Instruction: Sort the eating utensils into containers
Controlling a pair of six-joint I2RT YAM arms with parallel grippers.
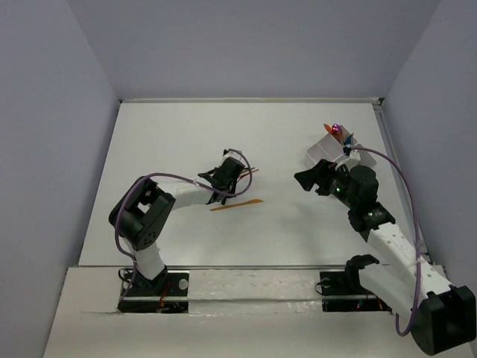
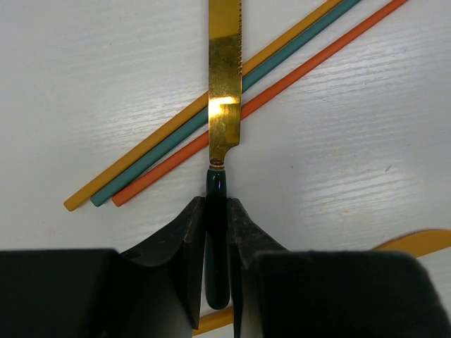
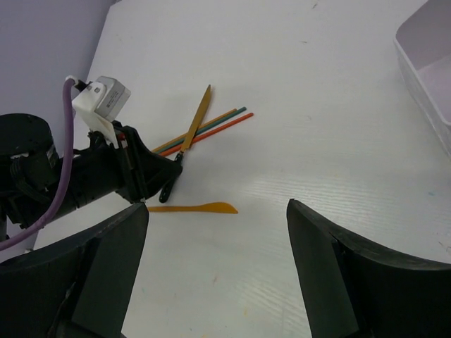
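Item: gold-bladed knife, centre frame, dark handle clamped in my left pincer, blade crossing three coloured sticks on the counter. My right pincer: fingers wide apart. Container: upper right.

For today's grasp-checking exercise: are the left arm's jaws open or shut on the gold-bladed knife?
Shut. In the left wrist view, both jaws of the left gripper clamp the knife by its dark handle.

White table — bearing three coloured sticks, gold-bladed knife, amber utensil, box.
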